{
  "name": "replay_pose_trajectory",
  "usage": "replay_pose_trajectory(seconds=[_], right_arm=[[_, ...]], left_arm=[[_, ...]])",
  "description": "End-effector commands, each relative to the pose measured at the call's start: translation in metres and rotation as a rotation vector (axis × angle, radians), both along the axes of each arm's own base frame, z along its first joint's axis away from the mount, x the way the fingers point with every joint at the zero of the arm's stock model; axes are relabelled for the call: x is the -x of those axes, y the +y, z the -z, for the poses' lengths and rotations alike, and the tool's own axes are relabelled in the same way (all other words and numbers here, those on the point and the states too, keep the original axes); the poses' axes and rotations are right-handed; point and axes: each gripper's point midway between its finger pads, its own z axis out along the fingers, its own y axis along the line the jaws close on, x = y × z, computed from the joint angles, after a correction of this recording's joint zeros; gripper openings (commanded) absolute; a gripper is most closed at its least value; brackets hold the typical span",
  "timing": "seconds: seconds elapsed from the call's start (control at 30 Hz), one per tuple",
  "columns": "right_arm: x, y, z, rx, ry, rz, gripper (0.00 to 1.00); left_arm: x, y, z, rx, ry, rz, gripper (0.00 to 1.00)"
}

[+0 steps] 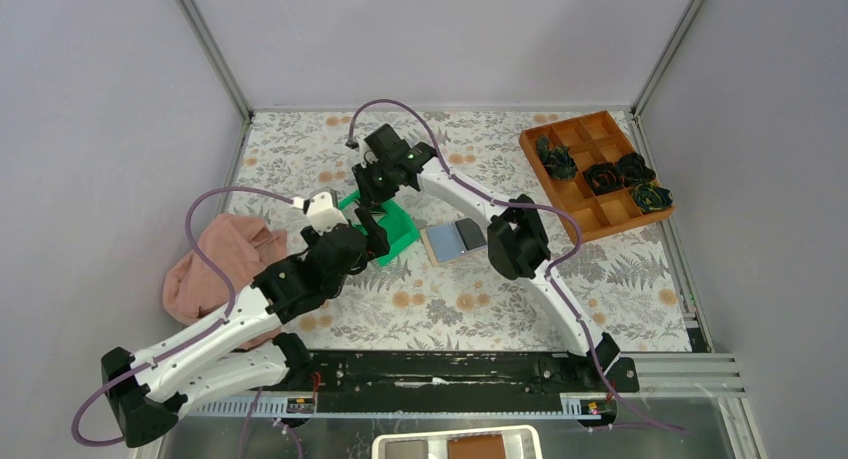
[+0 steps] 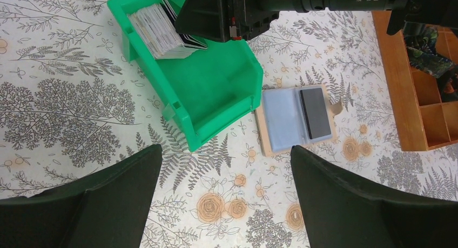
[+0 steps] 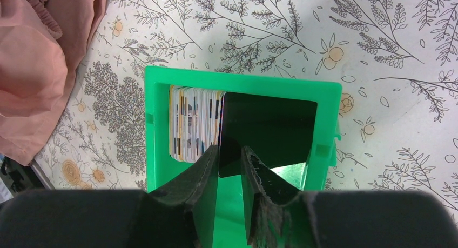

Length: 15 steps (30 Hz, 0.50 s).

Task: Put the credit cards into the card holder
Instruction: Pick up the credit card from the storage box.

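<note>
A green tray (image 3: 243, 83) holds an upright stack of credit cards (image 3: 194, 124), with one black card (image 3: 270, 129) leaning off the stack. My right gripper (image 3: 229, 151) reaches down into the tray. Its jaws stand a little apart astride that black card's lower corner; the left finger touches it and a gap shows beside the right. The card holder (image 2: 283, 124) lies open right of the tray (image 2: 216, 91), blue-grey face up, with a dark card (image 2: 315, 113) on its right half. My left gripper (image 2: 226, 151) hangs wide open and empty over the tray's front-left edge.
A pink cloth (image 1: 225, 264) is heaped at the table's left. An orange-brown compartment box (image 1: 595, 174) with dark rosette lumps (image 1: 634, 169) stands at the back right. The right arm (image 1: 500, 229) passes over the card holder's (image 1: 455, 241) right side.
</note>
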Motion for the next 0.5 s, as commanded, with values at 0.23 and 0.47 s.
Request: replay_pose_trajectory(seconds=[0.23, 0.47], right_arm=[[-0.011, -0.005, -0.05, -0.076, -0.036, 0.011, 0.17], [-0.009, -0.003, -0.065, -0.105, -0.044, 0.009, 0.12]], left_arm=[[-0.01, -0.001, -0.008, 0.013, -0.039, -0.018, 0.97], [-0.012, -0.002, -0.009, 0.012, -0.04, -0.019, 0.97]])
